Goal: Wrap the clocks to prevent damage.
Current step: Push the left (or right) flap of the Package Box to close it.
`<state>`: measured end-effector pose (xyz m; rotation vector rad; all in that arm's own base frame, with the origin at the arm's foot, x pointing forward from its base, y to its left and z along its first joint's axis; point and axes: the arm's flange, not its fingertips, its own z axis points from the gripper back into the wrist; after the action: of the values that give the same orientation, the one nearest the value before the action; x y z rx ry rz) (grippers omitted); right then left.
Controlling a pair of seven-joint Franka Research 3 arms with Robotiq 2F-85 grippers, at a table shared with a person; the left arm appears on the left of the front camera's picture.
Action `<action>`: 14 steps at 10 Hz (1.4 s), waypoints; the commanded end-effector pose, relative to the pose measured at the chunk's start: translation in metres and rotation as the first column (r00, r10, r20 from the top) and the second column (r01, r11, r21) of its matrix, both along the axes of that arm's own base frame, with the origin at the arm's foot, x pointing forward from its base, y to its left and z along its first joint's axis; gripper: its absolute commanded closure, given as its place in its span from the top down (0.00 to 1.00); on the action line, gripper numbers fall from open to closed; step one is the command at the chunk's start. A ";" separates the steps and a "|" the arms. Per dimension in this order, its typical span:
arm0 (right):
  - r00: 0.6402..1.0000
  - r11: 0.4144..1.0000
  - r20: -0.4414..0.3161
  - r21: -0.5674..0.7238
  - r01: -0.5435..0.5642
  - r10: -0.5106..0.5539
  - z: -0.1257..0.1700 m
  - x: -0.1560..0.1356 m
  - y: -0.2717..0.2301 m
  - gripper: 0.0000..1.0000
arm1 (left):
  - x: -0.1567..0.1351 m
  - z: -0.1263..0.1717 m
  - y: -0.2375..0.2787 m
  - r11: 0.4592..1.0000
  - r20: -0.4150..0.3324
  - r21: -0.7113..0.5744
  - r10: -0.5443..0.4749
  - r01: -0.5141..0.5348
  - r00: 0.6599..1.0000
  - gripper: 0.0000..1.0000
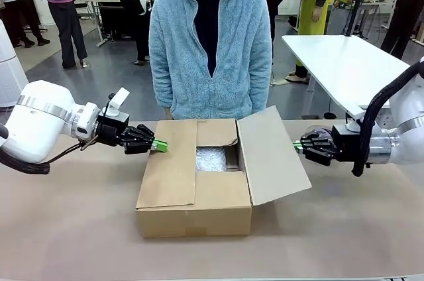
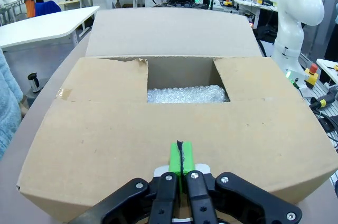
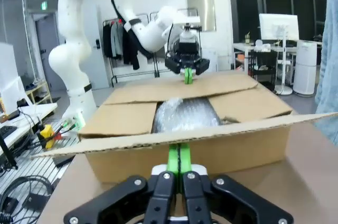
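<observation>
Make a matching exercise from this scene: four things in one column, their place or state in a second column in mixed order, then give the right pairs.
Things
1. left tool
2. bubble-wrap bundle
3. right tool
4. person

Places or states
A. stands at the far side of the table
B. shut, tip at the folded-down flap
C. shut, beside the raised flap
D. lies inside the cardboard box, seen through the gap between the flaps

Pairs: 1-B; 2-D; 3-C; 4-A
</observation>
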<state>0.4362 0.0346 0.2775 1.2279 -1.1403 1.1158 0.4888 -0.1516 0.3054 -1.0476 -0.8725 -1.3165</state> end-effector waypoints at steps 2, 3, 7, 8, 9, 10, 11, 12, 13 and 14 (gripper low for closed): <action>1.000 0.999 0.019 0.050 -0.022 0.021 -0.001 -0.007 0.044 0.01 | 0.000 -0.003 -0.002 1.000 0.000 -0.004 0.004 -0.004 1.000 0.00; 0.999 0.998 0.028 0.054 -0.030 0.029 0.002 -0.008 0.056 0.01 | 0.000 -0.003 -0.002 1.000 0.000 -0.004 0.004 -0.004 1.000 0.00; 0.997 0.997 0.045 0.057 -0.058 0.055 0.010 -0.008 0.096 0.01 | 0.000 -0.003 -0.002 1.000 0.000 -0.004 0.004 -0.004 1.000 0.00; 0.997 0.997 0.039 0.046 -0.062 0.060 0.004 -0.007 0.106 0.01 | 0.000 -0.003 -0.002 1.000 0.000 -0.004 0.004 -0.004 1.000 0.00; 0.997 0.997 0.024 0.026 -0.071 0.070 -0.004 -0.007 0.115 0.01 | 0.000 -0.003 -0.002 1.000 0.000 -0.004 0.004 -0.004 1.000 0.00; 0.996 0.996 0.010 0.000 -0.086 0.086 -0.014 -0.007 0.125 0.01 | 0.000 -0.003 -0.002 1.000 0.000 -0.004 0.004 -0.004 1.000 0.00; 0.995 0.995 0.013 -0.025 -0.098 0.098 -0.022 -0.008 0.132 0.01 | 0.000 -0.003 -0.002 1.000 0.000 -0.004 0.004 -0.004 1.000 0.00; 0.994 0.994 0.010 -0.044 -0.104 0.105 -0.031 -0.006 0.139 0.01 | 0.000 -0.003 -0.002 1.000 0.000 -0.004 0.004 -0.004 1.000 0.00; 0.995 0.995 -0.007 -0.039 -0.096 0.096 -0.034 -0.003 0.141 0.01 | 0.000 -0.003 -0.002 1.000 0.000 -0.004 0.004 -0.004 1.000 0.00; 0.995 0.993 0.000 -0.054 -0.102 0.102 -0.040 -0.004 0.142 0.01 | 0.000 -0.003 -0.002 1.000 0.000 -0.004 0.004 -0.004 1.000 0.00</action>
<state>0.4274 0.1673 0.2526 1.3024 -1.0475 1.2110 0.4887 -0.1519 0.3052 -1.0483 -0.8721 -1.3165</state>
